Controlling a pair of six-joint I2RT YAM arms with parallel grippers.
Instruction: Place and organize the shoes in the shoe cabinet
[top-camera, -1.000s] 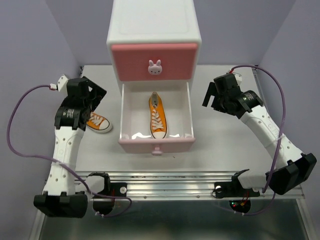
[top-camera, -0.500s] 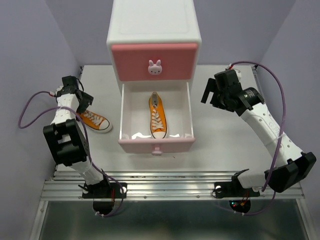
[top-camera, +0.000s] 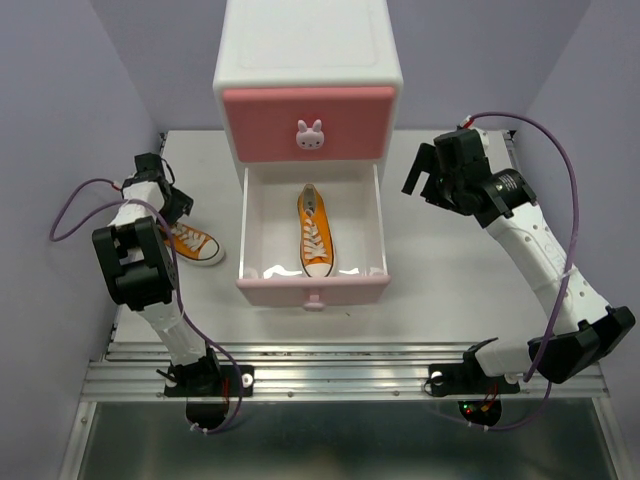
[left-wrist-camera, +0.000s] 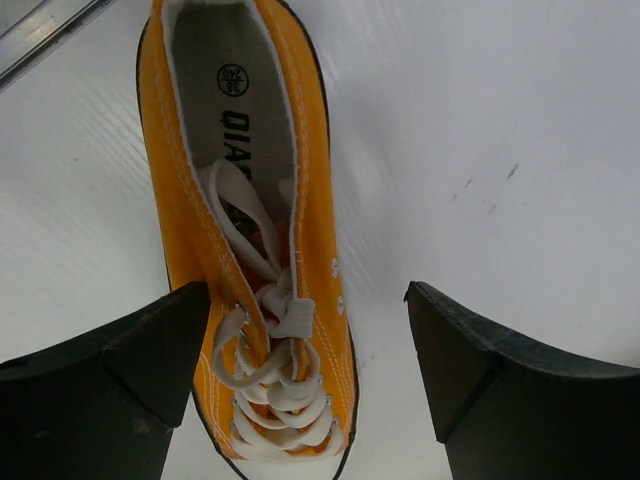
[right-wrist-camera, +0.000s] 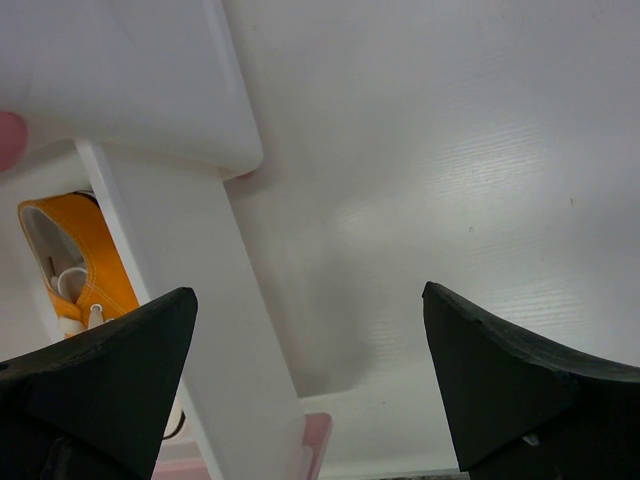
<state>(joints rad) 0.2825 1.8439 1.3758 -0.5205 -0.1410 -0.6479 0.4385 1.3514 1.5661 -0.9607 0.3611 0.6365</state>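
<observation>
The shoe cabinet (top-camera: 300, 50) stands at the back centre. Its salmon-pink upper drawer (top-camera: 270, 125) is shut. Its pale pink lower drawer (top-camera: 350, 287) is pulled out, with one orange sneaker (top-camera: 315, 232) lying inside, toe toward me. A second orange sneaker (top-camera: 198, 246) lies on the table left of the drawer. My left gripper (top-camera: 172, 208) hovers open just above it; in the left wrist view the sneaker (left-wrist-camera: 250, 240) lies between the spread fingers (left-wrist-camera: 110, 390), untouched. My right gripper (top-camera: 420, 185) is open and empty, right of the cabinet. The white shoes are out of view.
The right wrist view shows the drawer's white side wall (right-wrist-camera: 200, 300), the sneaker inside the drawer (right-wrist-camera: 70, 270) and bare table to the right. Purple walls close in on both sides. A metal rail (top-camera: 340, 355) runs along the near edge.
My left arm has folded back, and its wrist now reaches down over the sneaker on the table. My right gripper has drifted slightly toward the back.
</observation>
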